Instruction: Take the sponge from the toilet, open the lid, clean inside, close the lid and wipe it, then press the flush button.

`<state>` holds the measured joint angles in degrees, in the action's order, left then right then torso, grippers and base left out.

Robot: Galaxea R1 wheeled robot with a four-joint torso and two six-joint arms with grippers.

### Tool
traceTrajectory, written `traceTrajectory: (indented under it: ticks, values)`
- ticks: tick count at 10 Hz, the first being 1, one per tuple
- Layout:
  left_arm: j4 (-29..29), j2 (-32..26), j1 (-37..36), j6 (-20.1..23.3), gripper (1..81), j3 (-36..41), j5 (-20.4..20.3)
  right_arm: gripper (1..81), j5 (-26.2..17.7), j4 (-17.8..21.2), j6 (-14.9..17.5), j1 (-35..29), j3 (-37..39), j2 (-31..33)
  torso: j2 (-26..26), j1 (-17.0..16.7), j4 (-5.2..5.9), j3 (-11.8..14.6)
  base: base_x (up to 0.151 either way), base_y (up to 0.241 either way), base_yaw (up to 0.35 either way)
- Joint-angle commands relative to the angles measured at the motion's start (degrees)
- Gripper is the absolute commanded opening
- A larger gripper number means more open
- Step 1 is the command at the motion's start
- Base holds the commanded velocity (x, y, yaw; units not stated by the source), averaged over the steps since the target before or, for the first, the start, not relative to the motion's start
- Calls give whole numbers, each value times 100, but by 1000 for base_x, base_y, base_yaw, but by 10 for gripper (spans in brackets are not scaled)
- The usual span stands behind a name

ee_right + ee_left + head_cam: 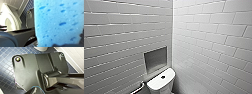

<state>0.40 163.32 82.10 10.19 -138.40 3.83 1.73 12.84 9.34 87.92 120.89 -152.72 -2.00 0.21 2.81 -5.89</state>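
The bright blue sponge sits very close in the right wrist view, and my right gripper is shut on it. Beside it the white toilet shows an oval face and a slanted white panel; I cannot tell how the lid stands. From the head view I see the toilet's boxy tank low in the corner, with the round dark flush button on its flat cover. The bowl and the lid are cut off below that picture's edge. A white rounded part of the toilet lies beyond my left wrist.
Grey-white tiled walls meet in a corner right behind the tank. A recessed niche sits in the left wall above it, and a metal grab bar runs low on the left. Dark blue small-tile floor meets a white wall.
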Motion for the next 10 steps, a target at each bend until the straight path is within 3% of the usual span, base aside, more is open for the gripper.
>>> traceTrajectory:
  ticks: [1,7,10]
  values:
    - [-67,-80,-295,-8,811,94,338,10,-366,79,-2,-200,-85,125,0,0,0,0,90,0,0]
    - [-67,-80,-295,0,811,94,338,10,-366,79,-2,-200,-58,108,2,2,0,0,86,0,0]
    - [-67,-80,-295,0,811,94,338,10,-366,70,-2,-200,-49,99,5,6,0,0,0,0,0]
